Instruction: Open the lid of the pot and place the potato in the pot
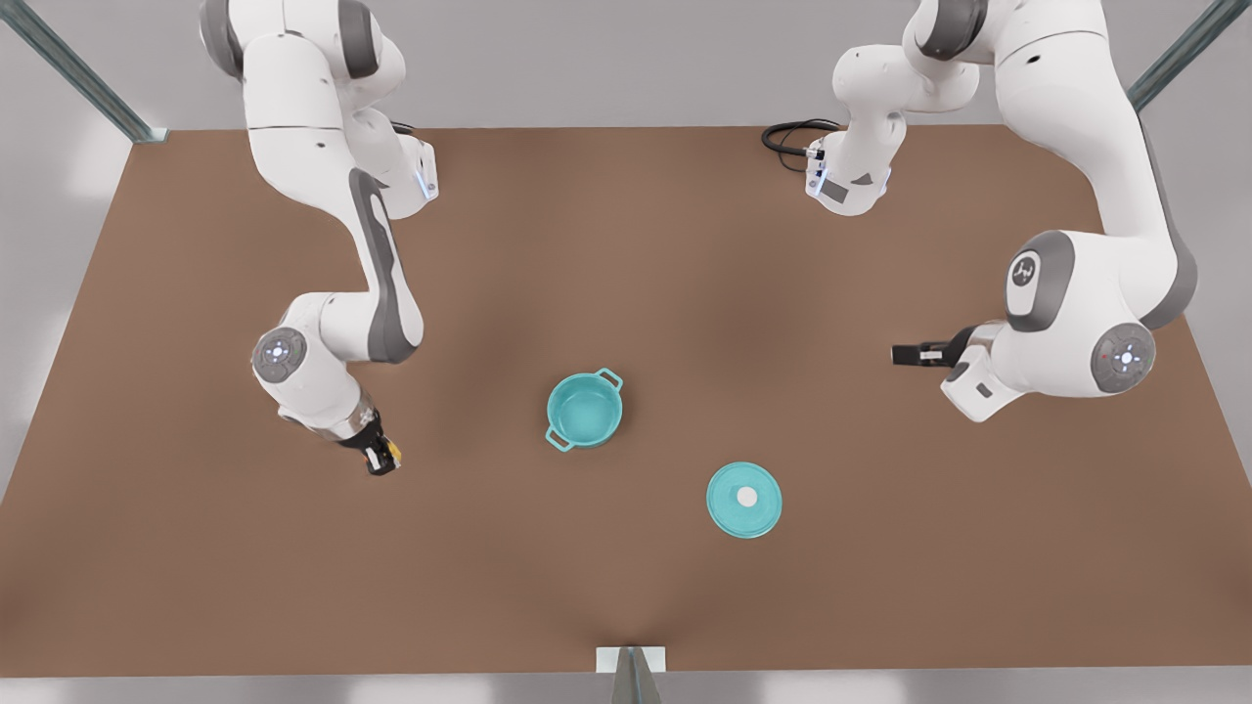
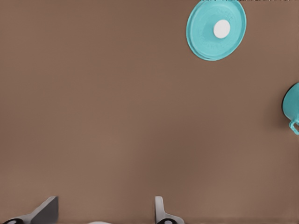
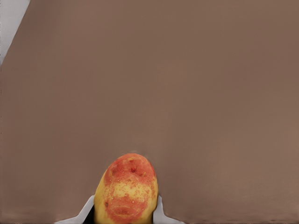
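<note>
1 potato [image 3: 126,193], half cut off, fills right gripper [image 3: 122,212].

In the left wrist view the pot [image 2: 292,106] is cut off at the picture's edge, leaving one side and a loop handle. The right wrist view's edge crops the potato [image 3: 126,191] and the fingers [image 3: 159,212] flanking it.
</note>
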Robot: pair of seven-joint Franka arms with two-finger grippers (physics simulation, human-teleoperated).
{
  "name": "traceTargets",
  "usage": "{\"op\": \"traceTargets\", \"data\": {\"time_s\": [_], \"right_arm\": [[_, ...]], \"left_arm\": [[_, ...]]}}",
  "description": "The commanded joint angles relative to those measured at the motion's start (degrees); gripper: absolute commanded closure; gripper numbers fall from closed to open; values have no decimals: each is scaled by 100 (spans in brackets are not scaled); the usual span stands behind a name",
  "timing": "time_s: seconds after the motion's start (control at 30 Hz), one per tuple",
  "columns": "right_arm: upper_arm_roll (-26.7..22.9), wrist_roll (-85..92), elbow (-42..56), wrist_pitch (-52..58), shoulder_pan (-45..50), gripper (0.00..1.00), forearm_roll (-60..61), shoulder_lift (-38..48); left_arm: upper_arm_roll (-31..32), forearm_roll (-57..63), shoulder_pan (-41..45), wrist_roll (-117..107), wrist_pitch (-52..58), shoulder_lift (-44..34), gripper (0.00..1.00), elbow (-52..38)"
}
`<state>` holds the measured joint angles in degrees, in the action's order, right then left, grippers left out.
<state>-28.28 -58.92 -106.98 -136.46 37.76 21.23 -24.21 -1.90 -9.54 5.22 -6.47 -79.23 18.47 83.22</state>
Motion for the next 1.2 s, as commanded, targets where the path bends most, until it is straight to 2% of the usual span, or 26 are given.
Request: {"op": "traceTargets", "data": {"time_s": [0.0,0.2,0.27,0.53,0.7,1.0,1.03,1.07,1.17], "right_arm": [[-82,-322,10,392,328,53,259,30],[-82,-506,160,436,1207,53,627,13],[-64,-586,256,436,1453,53,716,-57],[-64,-1201,1425,418,2236,53,1779,-1173],[-46,-1201,1434,401,2588,53,1893,-1569],[-64,-1139,1215,366,2596,52,1902,-1596],[-64,-1139,1215,366,2596,18,1893,-1587],[-73,-1183,1215,366,2596,0,1885,-1561],[-398,-1183,1215,725,2596,0,1613,-1104]], "left_arm": [[-4,-83,-12,-355,-66,-1,0,-17],[67,-337,-64,-724,127,-19,0,-140],[-12,-329,-161,-136,-383,-115,0,-87],[23,-452,-223,-460,-304,-80,0,-61],[23,-443,-223,-469,-269,-80,0,-61],[23,-443,-232,-469,-251,-72,0,-61],[23,-443,-223,-469,-251,-72,0,-61],[23,-443,-223,-469,-242,-72,0,-61],[23,-443,-232,-469,-242,-72,0,-61]]}}
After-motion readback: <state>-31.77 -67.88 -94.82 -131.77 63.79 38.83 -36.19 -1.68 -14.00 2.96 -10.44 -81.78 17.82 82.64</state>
